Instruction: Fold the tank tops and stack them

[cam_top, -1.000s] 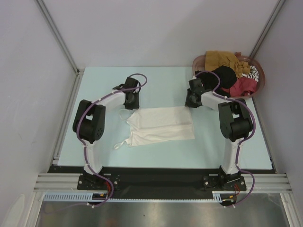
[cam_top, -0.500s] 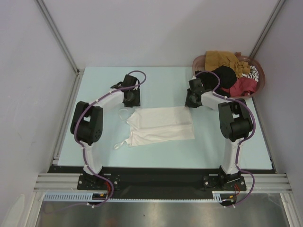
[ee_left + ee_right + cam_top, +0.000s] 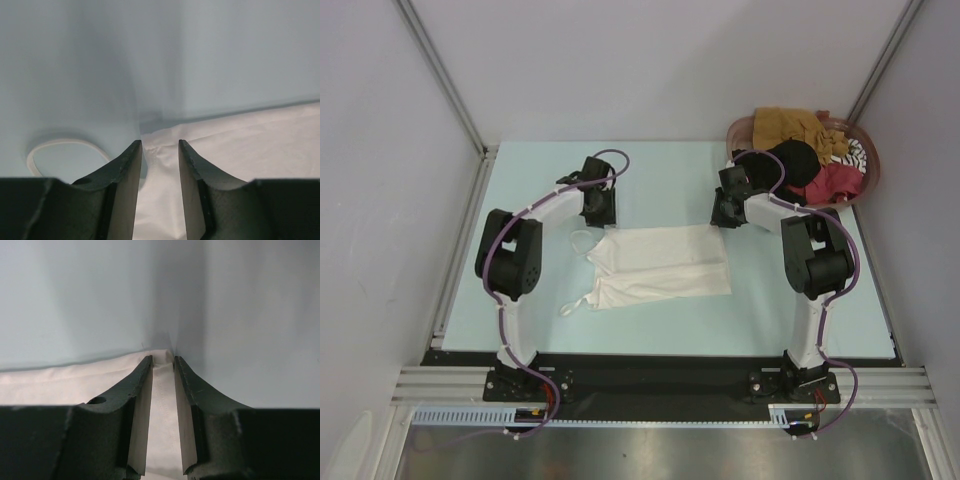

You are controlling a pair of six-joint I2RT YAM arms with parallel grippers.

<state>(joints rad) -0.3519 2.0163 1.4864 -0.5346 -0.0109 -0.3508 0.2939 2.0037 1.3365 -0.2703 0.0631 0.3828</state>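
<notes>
A white tank top (image 3: pixel 660 262) lies flat in the middle of the pale blue table, its straps trailing to the left. My left gripper (image 3: pixel 597 207) stands over its far left corner. In the left wrist view the left gripper (image 3: pixel 160 142) is open, with white cloth (image 3: pixel 250 140) lying between the jaws and a strap loop (image 3: pixel 65 142) to their left. My right gripper (image 3: pixel 727 212) is at the far right corner. In the right wrist view the right gripper (image 3: pixel 163 358) is open, its jaws narrowly apart astride the cloth corner (image 3: pixel 75 380).
A round reddish-brown basket (image 3: pixel 873 170) at the back right holds more tank tops: mustard (image 3: pixel 790 122), black (image 3: pixel 795 160), red (image 3: pixel 835 182) and striped (image 3: pixel 855 152). Grey walls close in the table on three sides. The arm bases stand at the near edge.
The left arm has shifted slightly, its gripper edging a little toward the far side. The white tank top and the right arm have not moved.
</notes>
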